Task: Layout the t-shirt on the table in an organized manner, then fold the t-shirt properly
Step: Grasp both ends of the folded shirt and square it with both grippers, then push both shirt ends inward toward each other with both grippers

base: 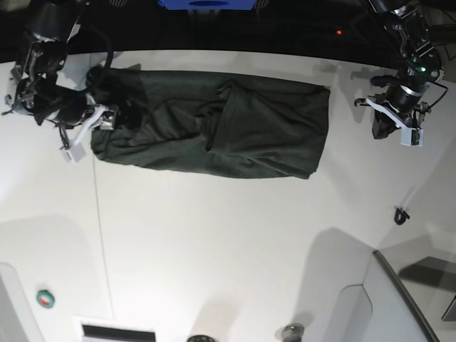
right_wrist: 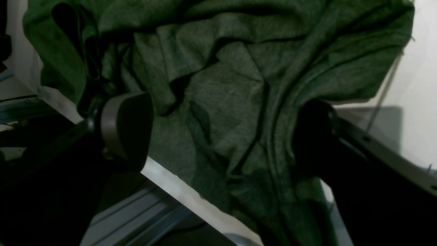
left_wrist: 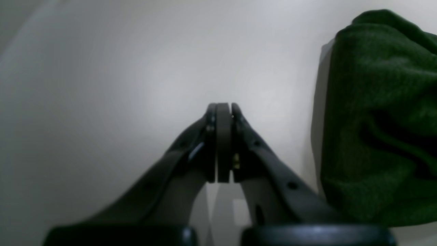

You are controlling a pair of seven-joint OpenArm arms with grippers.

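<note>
Looking across the table (base: pixel 228 256) from its near edge, the first stretch is bare white, with a thin dark seam (base: pixel 100 235) running away down one side and a small teal-and-red button (base: pixel 45 298) near the corner. Farther on lies the shirt (base: pixel 214 125), the one cloth here: dark green, plain, no print or label that I can read, bunched into a long rough band across the table's far part, with deep folds and a raised ridge near its middle. One end is rumpled into a heap; the other ends in a fairly straight edge. There are two arms, one at each end. The right gripper (right_wrist: pixel 218 130) sits at the heaped end, its jaws spread wide with creased green fabric lying between and under them, nothing pinched; from its own camera the cloth stops just short of the table's edge there, with metal rails below. The left gripper (left_wrist: pixel 223 112) hangs off the other end, just apart from the shirt (left_wrist: pixel 379 119), its jaws pressed together on nothing above bare white tabletop. I can make out no writing anywhere.
</note>
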